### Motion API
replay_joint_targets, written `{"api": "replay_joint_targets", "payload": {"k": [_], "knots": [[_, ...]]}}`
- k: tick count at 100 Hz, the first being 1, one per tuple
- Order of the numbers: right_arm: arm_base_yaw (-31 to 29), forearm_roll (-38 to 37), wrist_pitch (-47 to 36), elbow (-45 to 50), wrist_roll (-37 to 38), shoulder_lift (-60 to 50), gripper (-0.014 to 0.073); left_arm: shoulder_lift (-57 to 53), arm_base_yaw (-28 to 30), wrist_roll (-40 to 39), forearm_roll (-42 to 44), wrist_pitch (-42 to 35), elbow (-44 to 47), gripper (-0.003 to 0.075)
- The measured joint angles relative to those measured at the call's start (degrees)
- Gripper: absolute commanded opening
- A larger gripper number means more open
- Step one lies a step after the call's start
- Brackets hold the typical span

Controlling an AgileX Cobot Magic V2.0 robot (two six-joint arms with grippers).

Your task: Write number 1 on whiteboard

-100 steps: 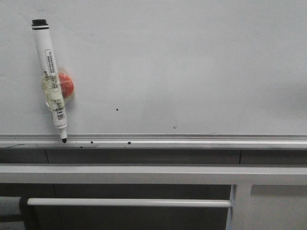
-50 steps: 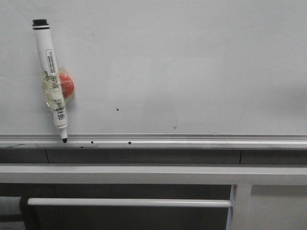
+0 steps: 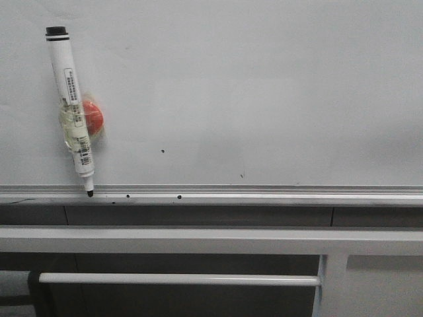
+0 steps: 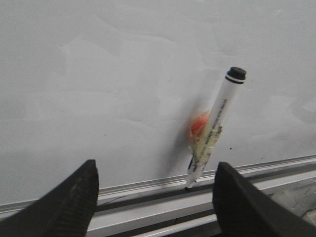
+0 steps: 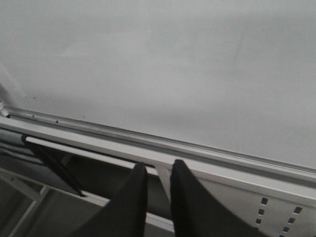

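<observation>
The whiteboard fills the upper two thirds of the front view, pale grey-white and flat, with only a few tiny black specks low down near its silver bottom rail; no marker stroke shows on it anywhere, so the number 1 is not on the board. At the left of the frame a white marker with a black end cap stands nearly upright, tilted a little, its black tip down on the rail, and it is taped to a red round magnet that sits against the board. The left gripper shows in its wrist view with its dark fingers spread wide apart, nothing between them, the marker seen beyond the gap. The right gripper has its fingers drawn almost together, only a thin slit between, holding nothing. Below the rail run grey metal frame bars and a pale horizontal rod, dark space behind.
</observation>
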Motion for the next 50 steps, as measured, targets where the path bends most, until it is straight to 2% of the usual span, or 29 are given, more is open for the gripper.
{"api": "replay_joint_targets", "payload": {"k": [25, 50], "knots": [[3.8, 1.7, -4.2, 0.0, -1.0, 4.6, 0.0098, 16.5, -7.1, 0.0, -0.2, -14.7, 0.1, 0.0382], [4.7, 1.9, -4.8, 0.0, -2.2, 5.0, 0.0098, 35.0, -9.4, 0.0, -3.2, -31.6, 0.1, 0.0382]]}}
